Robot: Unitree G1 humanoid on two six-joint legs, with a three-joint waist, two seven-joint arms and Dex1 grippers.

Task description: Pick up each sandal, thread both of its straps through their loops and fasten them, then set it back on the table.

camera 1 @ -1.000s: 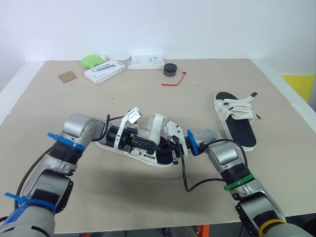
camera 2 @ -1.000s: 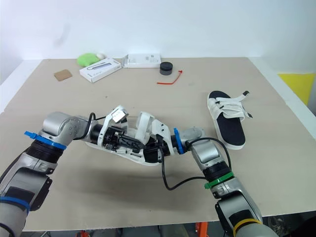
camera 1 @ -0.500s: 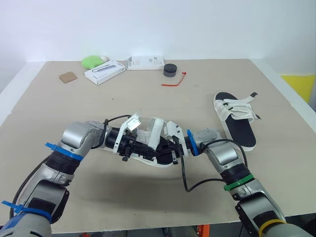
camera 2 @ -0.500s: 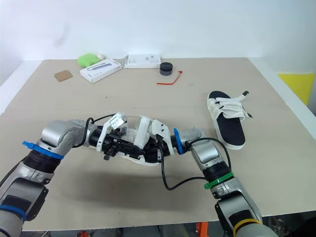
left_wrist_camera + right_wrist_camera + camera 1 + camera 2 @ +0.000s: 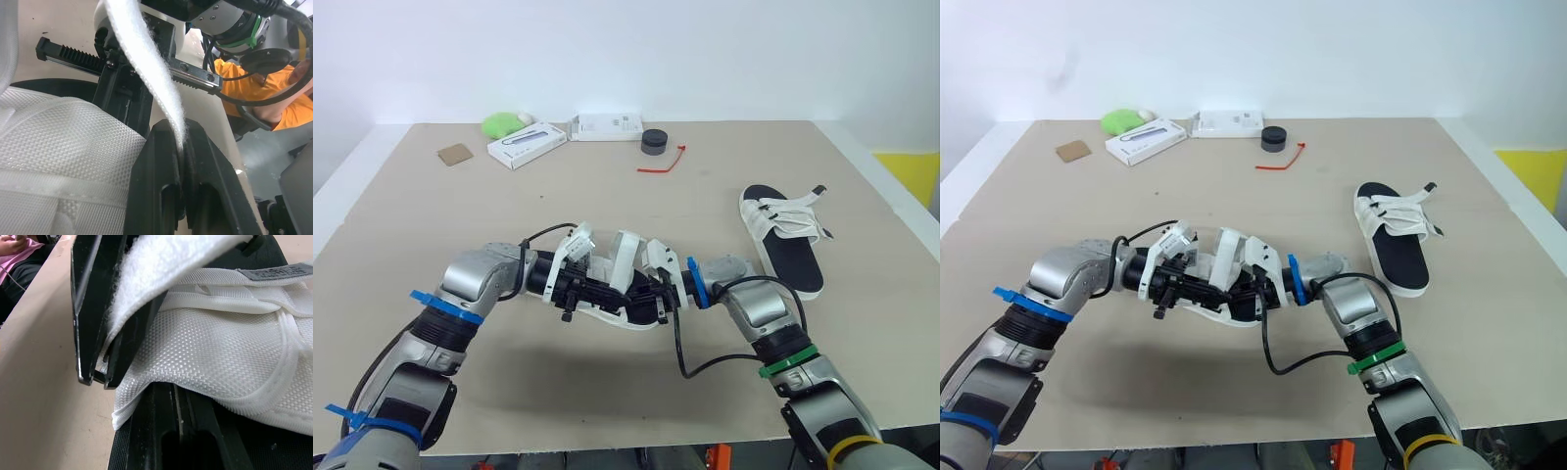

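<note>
**Head views:** The black-soled sandal with white woven straps [image 5: 625, 318] hangs just above the table [image 5: 431, 225], near the middle of it. It is held between the left gripper [image 5: 570, 292] and the right gripper [image 5: 658, 297]. A second matching sandal [image 5: 783, 240] lies near the right edge.

**Left wrist view:** The jaws are pressed together on the white fuzzy strap [image 5: 146, 63].

**Right wrist view:** The jaws appear closed on the edge of the white mesh upper [image 5: 220, 357].

**Handling:** The sandal is probably light, with a fairly stiff sole and limp straps. Pinch each strap near its tip and steady the sandal by the sole.

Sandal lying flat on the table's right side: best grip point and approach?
Grip the flat sandal at its bare heel end, coming low from the robot's side. Its loose straps crowd the far half, while the near half is open black footbed with a clear rim. The left gripper is shut on the other sandal's strap.
</note>
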